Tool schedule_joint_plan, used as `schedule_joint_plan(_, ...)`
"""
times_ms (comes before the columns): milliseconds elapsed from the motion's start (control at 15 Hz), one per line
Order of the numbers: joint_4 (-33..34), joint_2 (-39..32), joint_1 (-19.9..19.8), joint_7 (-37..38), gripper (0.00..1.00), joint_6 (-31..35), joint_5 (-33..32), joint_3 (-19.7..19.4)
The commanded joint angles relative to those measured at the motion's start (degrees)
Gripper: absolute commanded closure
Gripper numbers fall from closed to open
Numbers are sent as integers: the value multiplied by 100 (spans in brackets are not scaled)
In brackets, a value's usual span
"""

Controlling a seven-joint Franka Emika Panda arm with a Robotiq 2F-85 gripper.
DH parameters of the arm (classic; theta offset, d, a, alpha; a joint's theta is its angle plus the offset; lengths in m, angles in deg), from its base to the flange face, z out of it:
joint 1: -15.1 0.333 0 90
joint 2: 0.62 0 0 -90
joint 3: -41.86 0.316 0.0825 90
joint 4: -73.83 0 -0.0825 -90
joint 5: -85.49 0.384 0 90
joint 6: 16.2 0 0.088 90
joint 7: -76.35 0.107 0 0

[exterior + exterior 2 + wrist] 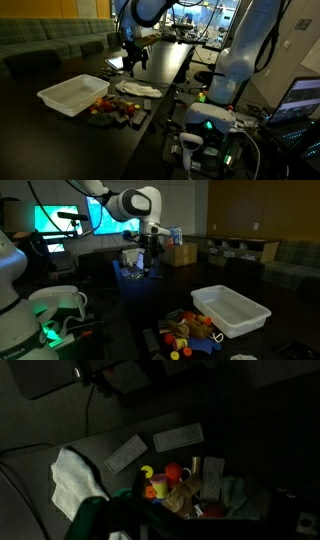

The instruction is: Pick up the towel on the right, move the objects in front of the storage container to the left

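The white storage container [72, 95] [232, 310] sits on the dark table. The objects [108, 108] [190, 332] [170, 480], small red, yellow and orange toys, lie jumbled right in front of it. Beside them is the towel [137, 90] [75, 480], rumpled and white; only a corner shows in an exterior view [243, 358]. My gripper [133, 60] [150, 252] hangs open and empty well above the table, behind the towel and clear of everything. In the wrist view the container [240, 495] is only a faint shape and my fingers are dark shapes at the lower edge.
Two flat grey rectangles [125, 453] [178, 437] lie on the table beyond the toys. The arm's white base [235, 70] and a green-lit device [210, 125] stand beside the table. A sofa [50, 40] and cardboard boxes [180, 252] are at the back.
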Motion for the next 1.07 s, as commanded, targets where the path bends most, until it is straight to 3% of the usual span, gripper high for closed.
schedule_joint_plan(0, -409, 312, 9, 85, 0, 572, -241, -52)
schedule_joint_plan(67, -408, -200, -265, -217, 0, 1184, -648, -301)
schedule_joint_plan(267, -469, -660, -489, -229, 0, 1865, -1118, -590)
schedule_joint_plan(533, -59, -1865, -760, -351, 0, 2642, -1437, -1210)
schedule_joint_plan(733, 461, -2760, -843, -751, 0, 3094, -1143, -1595)
schedule_joint_plan(1000, 1247, -3722, -1226, -1639, 0, 3485, -181, -1656)
